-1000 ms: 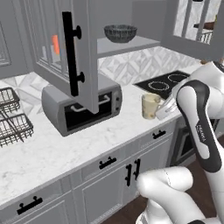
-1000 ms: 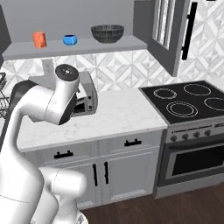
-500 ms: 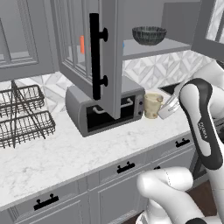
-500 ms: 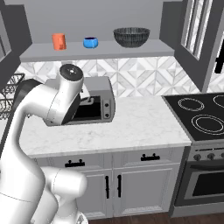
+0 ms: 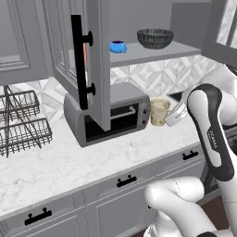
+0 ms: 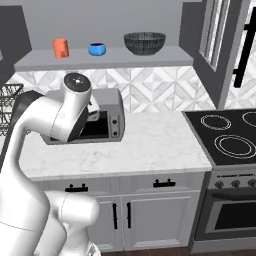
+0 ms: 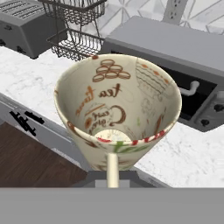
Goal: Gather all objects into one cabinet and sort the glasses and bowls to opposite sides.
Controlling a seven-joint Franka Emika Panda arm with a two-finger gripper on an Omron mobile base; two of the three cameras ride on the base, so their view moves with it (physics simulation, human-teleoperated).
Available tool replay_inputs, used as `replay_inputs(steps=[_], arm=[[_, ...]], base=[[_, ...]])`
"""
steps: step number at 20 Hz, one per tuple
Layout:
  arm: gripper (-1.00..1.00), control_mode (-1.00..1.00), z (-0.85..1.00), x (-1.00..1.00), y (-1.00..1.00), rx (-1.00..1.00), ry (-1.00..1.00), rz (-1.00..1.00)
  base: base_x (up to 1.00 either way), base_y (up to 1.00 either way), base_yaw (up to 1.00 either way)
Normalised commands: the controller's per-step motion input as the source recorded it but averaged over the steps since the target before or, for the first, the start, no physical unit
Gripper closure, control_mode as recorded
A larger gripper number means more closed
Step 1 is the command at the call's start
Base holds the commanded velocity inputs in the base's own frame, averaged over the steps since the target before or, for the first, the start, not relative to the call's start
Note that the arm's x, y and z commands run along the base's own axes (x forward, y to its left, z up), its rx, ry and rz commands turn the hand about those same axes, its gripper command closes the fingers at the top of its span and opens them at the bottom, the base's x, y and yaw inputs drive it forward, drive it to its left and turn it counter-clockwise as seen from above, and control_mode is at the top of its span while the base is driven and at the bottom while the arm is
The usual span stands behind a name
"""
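jaws clamped on cream mug [image 7: 118,113], above counter [image 5: 69,166].

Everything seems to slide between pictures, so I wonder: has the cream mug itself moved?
Yes. The cream mug has moved left, closing its gap to the toaster oven in the left base view.

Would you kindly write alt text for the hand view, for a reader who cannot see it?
A cream mug with brown lettering inside, seen from above, is held by its handle over a white marble counter. Behind it stand a grey toaster oven and a wire dish rack.
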Motion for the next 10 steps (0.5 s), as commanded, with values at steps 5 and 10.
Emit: replay_inputs(steps=[5, 10], arm=[[1.00, 1.00, 0.00, 0.00, 0.00, 0.00, 0.00, 0.00], [1.00, 1.00, 0.00, 0.00, 0.00, 0.00, 0.00, 0.00]], base=[[0.41, -0.37, 0.00], [0.41, 0.32, -0.04]])
